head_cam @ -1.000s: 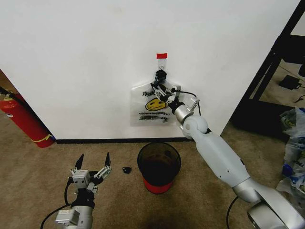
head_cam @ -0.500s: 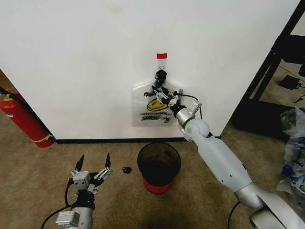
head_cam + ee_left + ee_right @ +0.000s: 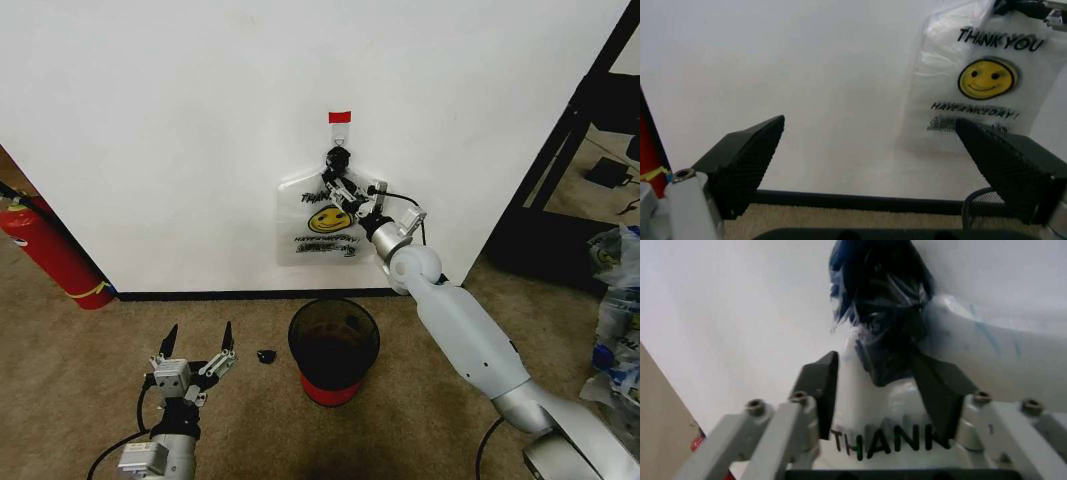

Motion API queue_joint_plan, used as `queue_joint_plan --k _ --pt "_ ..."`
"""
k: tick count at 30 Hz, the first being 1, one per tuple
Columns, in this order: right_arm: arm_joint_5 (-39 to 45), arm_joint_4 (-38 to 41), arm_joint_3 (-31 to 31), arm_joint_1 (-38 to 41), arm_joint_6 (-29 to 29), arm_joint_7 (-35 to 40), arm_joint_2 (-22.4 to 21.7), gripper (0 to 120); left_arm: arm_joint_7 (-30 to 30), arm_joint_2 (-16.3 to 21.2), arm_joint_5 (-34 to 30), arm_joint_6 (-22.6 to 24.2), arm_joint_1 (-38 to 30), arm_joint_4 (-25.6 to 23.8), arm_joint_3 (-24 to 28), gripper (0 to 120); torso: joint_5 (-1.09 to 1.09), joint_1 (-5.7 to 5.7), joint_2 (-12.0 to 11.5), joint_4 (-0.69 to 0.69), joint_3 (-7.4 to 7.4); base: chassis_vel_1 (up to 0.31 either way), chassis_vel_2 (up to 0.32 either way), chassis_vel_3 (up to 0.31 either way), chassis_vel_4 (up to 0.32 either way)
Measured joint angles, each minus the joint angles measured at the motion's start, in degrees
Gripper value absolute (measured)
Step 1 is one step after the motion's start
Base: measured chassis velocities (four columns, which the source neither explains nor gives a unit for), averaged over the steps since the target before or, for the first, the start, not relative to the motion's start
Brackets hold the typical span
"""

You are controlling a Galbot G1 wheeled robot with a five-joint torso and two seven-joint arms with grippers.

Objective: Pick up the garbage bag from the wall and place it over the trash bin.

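Note:
The garbage bag [image 3: 322,222], translucent white with a yellow smiley and "THANK YOU" print, hangs on the white wall [image 3: 180,120] from a clear hook [image 3: 338,158] under a red tape strip [image 3: 340,117]. My right gripper [image 3: 341,188] is raised to the bag's top. In the right wrist view it [image 3: 880,385] is closing, its fingers [image 3: 821,390] on either side of the dark gathered neck [image 3: 883,330]. The dark trash bin [image 3: 333,350] with a red bottom band stands on the carpet below. My left gripper [image 3: 196,350] waits low at the front left, open [image 3: 870,125], facing the bag [image 3: 983,95].
A red fire extinguisher [image 3: 50,250] leans against the wall at far left. A small black object [image 3: 266,355] lies on the carpet left of the bin. A black shelf frame [image 3: 570,150] and loose plastic bags [image 3: 615,300] stand to the right.
My right gripper has moved slightly, and the bag has shifted a little with it. The left arm has stayed put.

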Motion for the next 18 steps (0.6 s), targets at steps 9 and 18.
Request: queue_joint_plan --k 9,18 --pt "0.0 -1.0 0.0 1.0 -0.1 0.5 0.6 5 0.1 0.0 -0.1 0.0 0.1 0.0 0.6 100 0.0 0.0 0.0 0.0 0.0 0.0 0.0 0.0 0.0" --pt "0.0 0.3 0.2 0.1 -0.4 1.6 -0.1 0 0.1 0.2 -0.6 -0.3 0.1 0.0 0.3 100 0.0 0.0 0.0 0.0 0.0 0.0 0.0 0.0 0.0"
